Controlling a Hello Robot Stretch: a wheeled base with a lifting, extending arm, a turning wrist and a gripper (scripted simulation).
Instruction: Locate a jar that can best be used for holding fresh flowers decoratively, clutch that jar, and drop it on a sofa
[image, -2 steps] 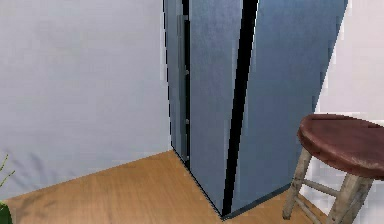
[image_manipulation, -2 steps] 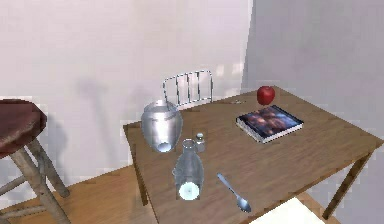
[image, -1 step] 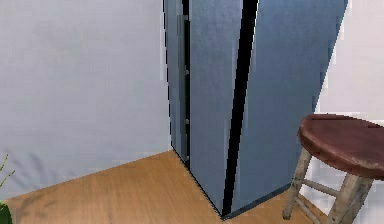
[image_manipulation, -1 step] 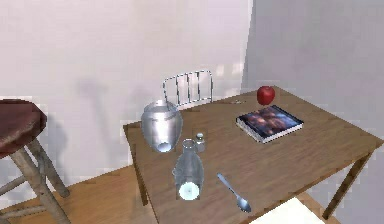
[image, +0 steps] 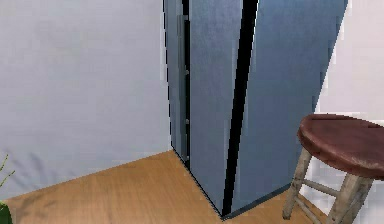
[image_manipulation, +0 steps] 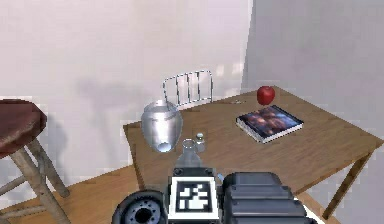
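Jar (image_manipulation: 162, 125) is located on worktop (image_manipulation: 300, 150), at the ten o'clock of the hand (image_manipulation: 188, 152), whose hold cannot be told; sofa drop is judged outstanding.

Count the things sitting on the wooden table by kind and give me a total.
Silver jar: 1
Red apple: 1
Book: 1
Small pale object beside the jar, too small to name: 1
Clear glass flask: 1
Total: at least 5 that can be made out

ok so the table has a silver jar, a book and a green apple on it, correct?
Not quite. The apple is red, not green; the arm side view shows it beside the book. The silver jar and the book are on the table, as you said.
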